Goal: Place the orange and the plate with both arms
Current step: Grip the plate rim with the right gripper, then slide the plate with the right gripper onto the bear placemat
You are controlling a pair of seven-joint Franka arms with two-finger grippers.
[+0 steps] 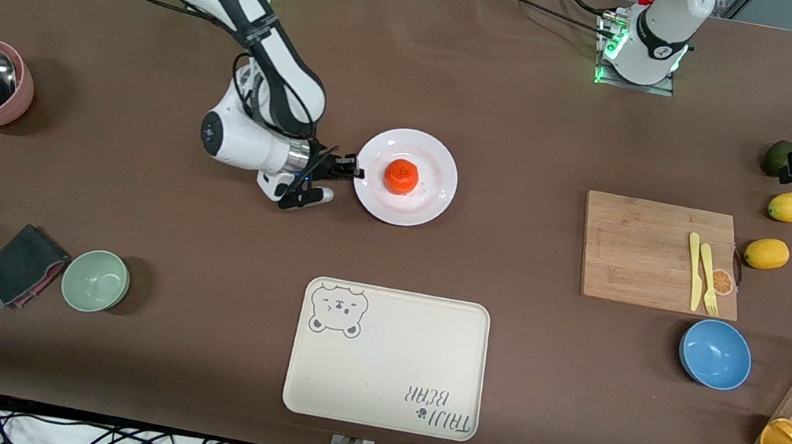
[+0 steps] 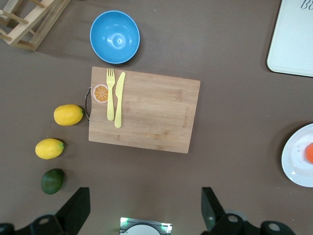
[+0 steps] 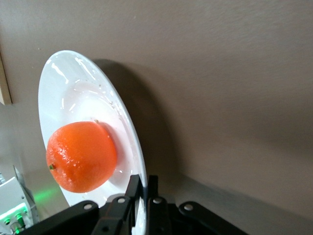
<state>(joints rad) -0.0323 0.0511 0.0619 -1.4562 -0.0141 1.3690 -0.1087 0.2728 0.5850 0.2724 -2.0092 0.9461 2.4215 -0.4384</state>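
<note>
Front view: right gripper [image 1: 350, 167] clenched on the rim of the plate [image 1: 432, 196], pinching the edge toward the right arm's end of the table; the orange [image 1: 401, 176] rests on the plate's centre, just ahead of the fingertips. Left gripper [image 2: 144, 208] waits released, high over the cutting board [image 2: 146, 110]. Any lift should probably keep the plate level, lest the orange roll.

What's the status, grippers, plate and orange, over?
Right gripper shut on plate rim. Left gripper open, waiting high over the table. Orange on plate. Nothing blocking.
</note>
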